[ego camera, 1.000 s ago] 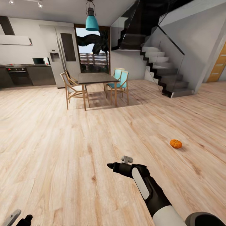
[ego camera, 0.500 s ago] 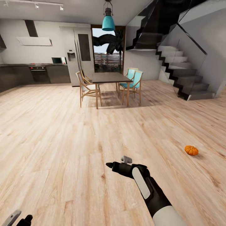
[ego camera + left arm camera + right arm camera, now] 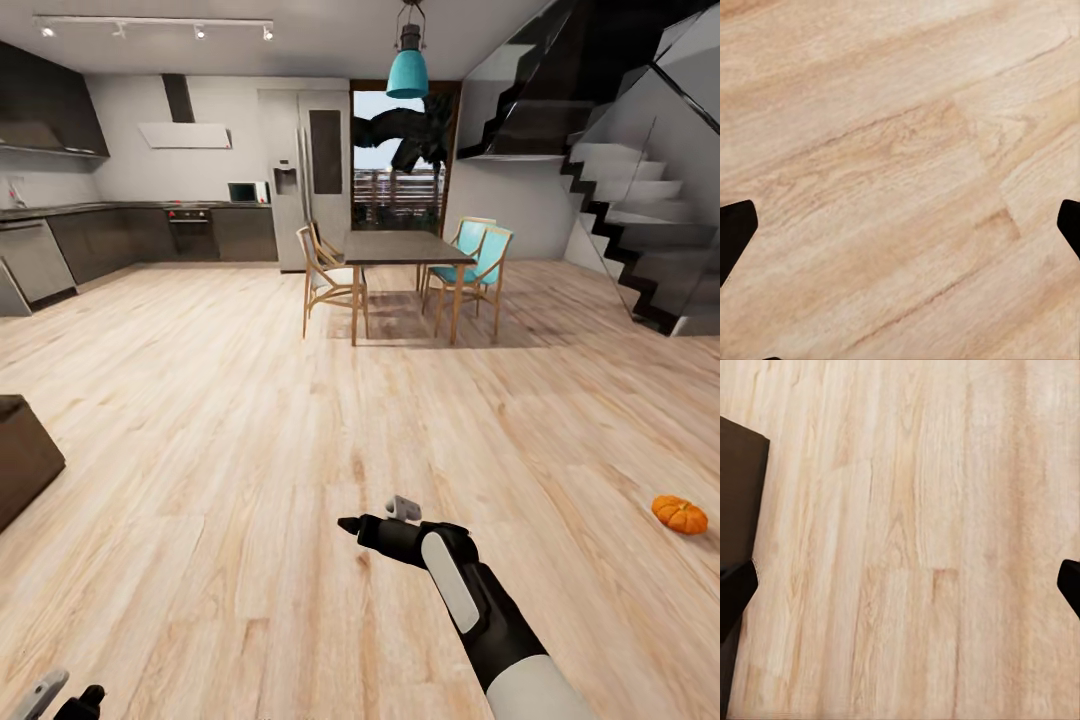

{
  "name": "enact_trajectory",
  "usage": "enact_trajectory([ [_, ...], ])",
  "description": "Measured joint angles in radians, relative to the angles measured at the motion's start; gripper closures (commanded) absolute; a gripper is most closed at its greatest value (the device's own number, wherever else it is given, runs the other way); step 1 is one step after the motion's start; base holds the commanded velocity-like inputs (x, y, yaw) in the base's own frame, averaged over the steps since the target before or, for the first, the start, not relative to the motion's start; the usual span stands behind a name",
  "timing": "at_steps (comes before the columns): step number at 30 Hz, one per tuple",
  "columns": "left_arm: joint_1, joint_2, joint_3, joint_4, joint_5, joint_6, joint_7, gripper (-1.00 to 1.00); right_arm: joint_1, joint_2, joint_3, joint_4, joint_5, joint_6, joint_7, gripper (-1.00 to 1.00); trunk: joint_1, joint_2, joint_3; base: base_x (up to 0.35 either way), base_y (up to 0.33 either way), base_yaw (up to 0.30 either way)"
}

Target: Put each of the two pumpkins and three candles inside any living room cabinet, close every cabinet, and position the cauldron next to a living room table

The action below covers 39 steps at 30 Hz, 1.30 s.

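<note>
Pale wood floor point(image 3: 250, 420) lies under both grippers: the right gripper point(image 3: 900, 585) and the left gripper point(image 3: 900, 225) each have their fingertips spread wide at the picture edges, holding and touching nothing. One orange pumpkin point(image 3: 680, 514) sits on the floor at the far right, well apart from the right arm. Since a second ago the camera has swung left, bringing a dark-brown block point(image 3: 20, 455) in at the left edge.

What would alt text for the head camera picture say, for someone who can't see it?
An open-plan room with pale wood floor: the robot's right gripper reaches forward, empty, and a small orange pumpkin lies on the floor to its right. Behind stand a dining table with chairs, a dark kitchen and stairs.
</note>
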Motion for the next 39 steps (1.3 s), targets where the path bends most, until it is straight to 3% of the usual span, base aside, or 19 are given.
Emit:
enact_trajectory([
  [16, -0.008, 0.008, 0.001, 0.031, 0.000, 0.006, -0.004, -1.00, 0.000, 0.000, -0.004, 0.000, -0.027, -0.001, 0.001, -1.00, 0.000, 0.000, 0.000, 0.000, 0.000, 0.291],
  [20, -0.031, 0.009, 0.002, 0.073, 0.000, 0.014, -0.058, -1.00, -0.002, 0.000, -0.004, 0.001, -0.038, -0.001, -0.001, -1.00, 0.000, 0.000, 0.000, 0.000, 0.000, 0.291],
  [26, -0.016, 0.017, 0.023, 0.045, 0.012, 0.019, -0.070, -1.00, -0.007, 0.000, -0.009, 0.002, -0.039, -0.002, -0.001, -1.00, 0.000, 0.000, 0.000, 0.000, 0.000, 0.291],
  [28, 0.009, 0.019, 0.036, 0.012, 0.021, 0.047, -0.070, -1.00, -0.014, 0.000, -0.043, 0.003, -0.039, 0.000, -0.002, -1.00, 0.000, 0.000, 0.000, 0.000, 0.000, 0.291],
  [33, 0.119, 0.014, 0.067, -0.041, 0.028, 0.090, -0.129, -1.00, -0.081, 0.000, -0.204, 0.049, -0.052, 0.025, -0.003, -1.00, 0.000, 0.000, 0.000, 0.000, 0.000, 0.291],
  [34, 0.154, 0.008, 0.087, -0.046, 0.028, 0.091, -0.207, -1.00, -0.119, 0.000, -0.289, 0.100, -0.079, 0.072, -0.002, -1.00, 0.000, 0.000, 0.000, 0.000, 0.000, 0.292],
  [37, 0.184, -0.015, 0.107, -0.026, 0.024, 0.085, -0.278, -1.00, -0.152, -0.001, -0.368, 0.149, -0.131, 0.146, 0.001, -1.00, 0.000, 0.000, 0.000, 0.000, 0.000, 0.293],
  [39, 0.192, -0.027, 0.114, -0.005, 0.020, 0.082, -0.294, -1.00, -0.161, -0.018, -0.388, 0.159, -0.161, 0.167, 0.003, -1.00, 0.000, 0.000, 0.000, 0.000, 0.000, 0.294],
])
